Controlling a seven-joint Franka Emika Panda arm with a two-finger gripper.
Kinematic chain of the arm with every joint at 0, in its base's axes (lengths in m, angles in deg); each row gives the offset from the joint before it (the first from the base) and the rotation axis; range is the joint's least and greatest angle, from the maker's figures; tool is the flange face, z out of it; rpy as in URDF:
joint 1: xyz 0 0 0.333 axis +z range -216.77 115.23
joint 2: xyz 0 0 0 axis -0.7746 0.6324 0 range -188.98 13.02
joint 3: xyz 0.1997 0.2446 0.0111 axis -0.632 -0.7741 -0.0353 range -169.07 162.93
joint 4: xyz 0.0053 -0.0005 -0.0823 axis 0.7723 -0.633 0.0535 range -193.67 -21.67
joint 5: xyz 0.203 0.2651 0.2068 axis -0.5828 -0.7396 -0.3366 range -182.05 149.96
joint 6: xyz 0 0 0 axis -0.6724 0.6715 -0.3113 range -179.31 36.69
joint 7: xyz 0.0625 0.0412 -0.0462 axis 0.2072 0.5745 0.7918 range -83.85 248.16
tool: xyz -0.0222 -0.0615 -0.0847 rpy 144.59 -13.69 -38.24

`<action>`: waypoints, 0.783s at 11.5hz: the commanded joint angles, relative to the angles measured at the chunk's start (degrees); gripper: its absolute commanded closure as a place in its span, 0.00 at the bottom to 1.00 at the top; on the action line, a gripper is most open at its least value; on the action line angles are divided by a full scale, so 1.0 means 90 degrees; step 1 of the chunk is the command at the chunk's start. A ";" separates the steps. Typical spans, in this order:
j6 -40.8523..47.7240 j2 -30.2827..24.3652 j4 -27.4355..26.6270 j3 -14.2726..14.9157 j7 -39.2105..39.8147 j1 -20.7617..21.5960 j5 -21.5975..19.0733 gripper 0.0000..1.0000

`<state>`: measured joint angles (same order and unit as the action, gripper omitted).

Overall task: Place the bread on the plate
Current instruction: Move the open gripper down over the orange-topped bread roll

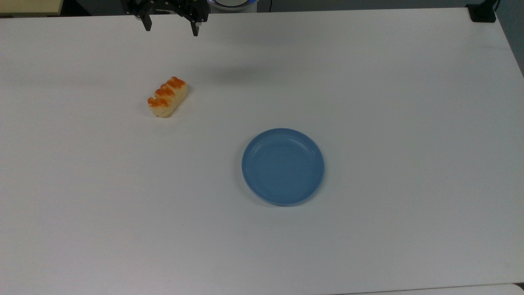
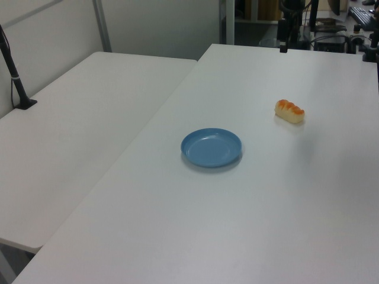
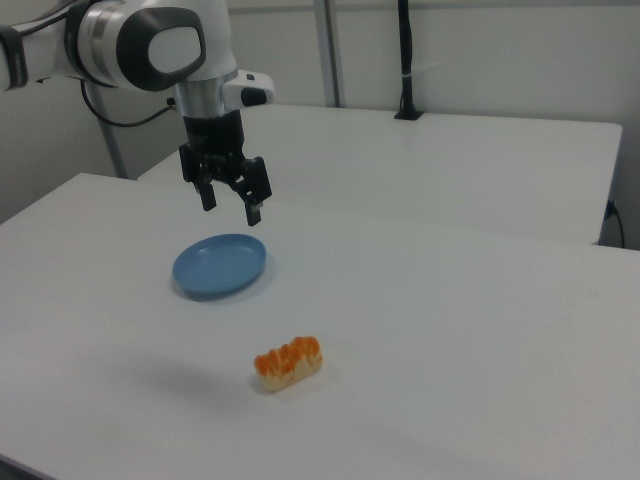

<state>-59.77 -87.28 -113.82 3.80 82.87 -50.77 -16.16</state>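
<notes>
The bread [image 1: 168, 97], a small pale-yellow loaf with orange-brown glazed lumps on top, lies on the white table [image 1: 368, 102] in the top view's upper left. The plate [image 1: 283, 166], round, blue and with nothing on it, sits near the table's middle, well apart from the bread. My gripper [image 1: 171, 30] hangs open at the top view's upper edge, above the table and beyond the bread, holding nothing. In the right view the gripper [image 3: 232, 211] hovers high over the plate's [image 3: 220, 266] far side, with the bread [image 3: 288, 363] nearer the camera. The left view shows the bread [image 2: 289, 111] to the right of the plate [image 2: 211, 147].
A black clamp post [image 1: 483, 12] stands at the table's corner in the top view's upper right. A second white table [image 2: 77, 118] adjoins on the left view's left. Wide bare tabletop surrounds both the bread and the plate.
</notes>
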 commanded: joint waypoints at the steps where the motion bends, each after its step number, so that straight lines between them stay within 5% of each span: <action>1: 0.0292 -0.0097 0.0251 0.0163 0.0464 0.0067 -0.0055 0.00; 9: 0.0723 -0.0127 0.0253 0.0223 0.0458 0.0068 -0.0056 0.00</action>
<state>-55.94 -87.62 -111.59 4.90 85.44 -50.77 -16.16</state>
